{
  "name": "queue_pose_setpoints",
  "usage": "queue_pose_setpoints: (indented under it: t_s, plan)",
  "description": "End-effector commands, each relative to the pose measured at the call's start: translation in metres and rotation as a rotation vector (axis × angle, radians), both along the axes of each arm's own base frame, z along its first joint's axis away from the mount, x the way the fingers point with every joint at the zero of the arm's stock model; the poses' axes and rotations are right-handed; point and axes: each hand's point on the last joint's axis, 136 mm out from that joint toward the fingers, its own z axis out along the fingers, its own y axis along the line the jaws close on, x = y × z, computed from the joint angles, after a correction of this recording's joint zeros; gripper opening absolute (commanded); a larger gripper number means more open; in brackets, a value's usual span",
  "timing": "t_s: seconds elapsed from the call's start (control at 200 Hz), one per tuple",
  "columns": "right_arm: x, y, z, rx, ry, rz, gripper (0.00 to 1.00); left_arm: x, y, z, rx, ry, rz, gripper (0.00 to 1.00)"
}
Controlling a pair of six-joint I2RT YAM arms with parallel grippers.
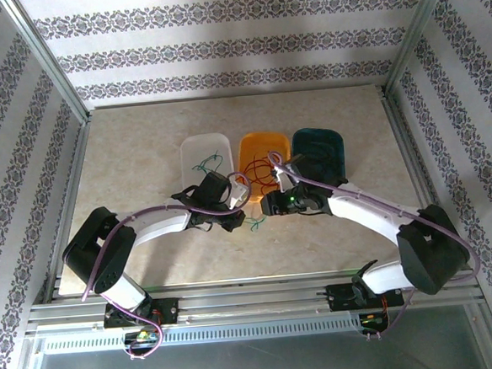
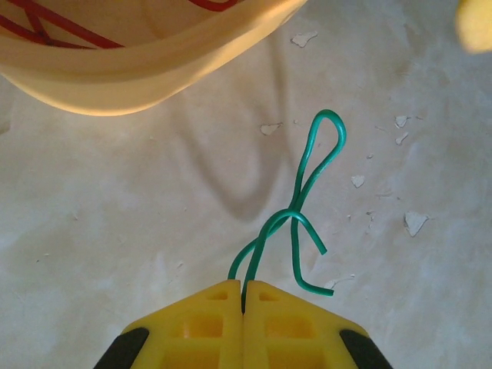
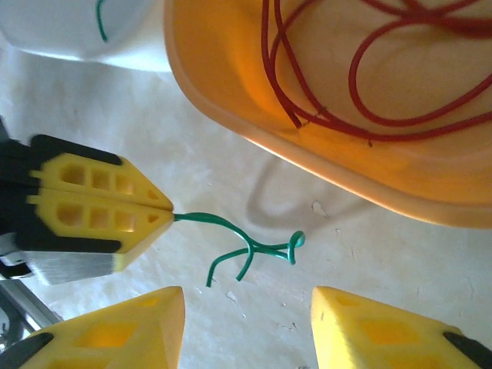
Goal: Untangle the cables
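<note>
The left gripper point(image 3: 167, 214) pinches one end of a green cable point(image 3: 254, 247) lying between the parted fingers of the right gripper point(image 3: 247, 296) and an orange tray point(image 3: 323, 165) holding red cables point(image 3: 384, 123).

Table point(image 1: 126, 159) bare toward left and right edges. White tray point(image 1: 200, 150), orange tray point(image 1: 256, 144) and teal tray point(image 1: 323, 141) obstruct mid-surface; left gripper point(image 3: 163, 210) and right gripper point(image 3: 247, 296) crowd their near side.
</note>
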Motion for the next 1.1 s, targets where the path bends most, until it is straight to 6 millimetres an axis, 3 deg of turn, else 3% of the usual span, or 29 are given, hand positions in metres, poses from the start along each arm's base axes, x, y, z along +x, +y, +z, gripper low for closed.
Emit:
queue_pose_setpoints:
  t_s: [0.0,0.3,0.465,0.55,0.69,0.899,1.094]
  plan:
    - [0.002,0.005,-0.002,-0.014,0.005,0.031,0.47,-0.004,-0.009,0.024,-0.06,-0.026,-0.019,0.0]
    - [0.01,0.013,-0.02,-0.054,0.037,0.06,0.41,-0.009,-0.01,0.056,-0.139,-0.087,-0.032,0.0]
    - [0.024,0.007,-0.01,-0.071,-0.031,0.022,0.08,-0.013,-0.012,0.065,-0.169,-0.088,-0.046,0.0]
    - [0.027,0.001,-0.004,-0.06,-0.058,-0.008,0.01,-0.014,-0.013,0.07,-0.186,-0.092,-0.047,0.0]
    - [0.024,-0.012,-0.006,-0.058,-0.043,-0.056,0.0,-0.012,-0.014,0.087,-0.243,-0.136,-0.037,0.0]
    - [0.012,-0.034,-0.013,0.001,0.016,-0.122,0.0,-0.012,-0.013,0.149,-0.522,-0.2,-0.044,0.0]
    - [0.0,-0.029,0.0,0.108,0.017,-0.083,0.0,-0.003,-0.008,0.186,-0.673,-0.206,-0.031,0.0]
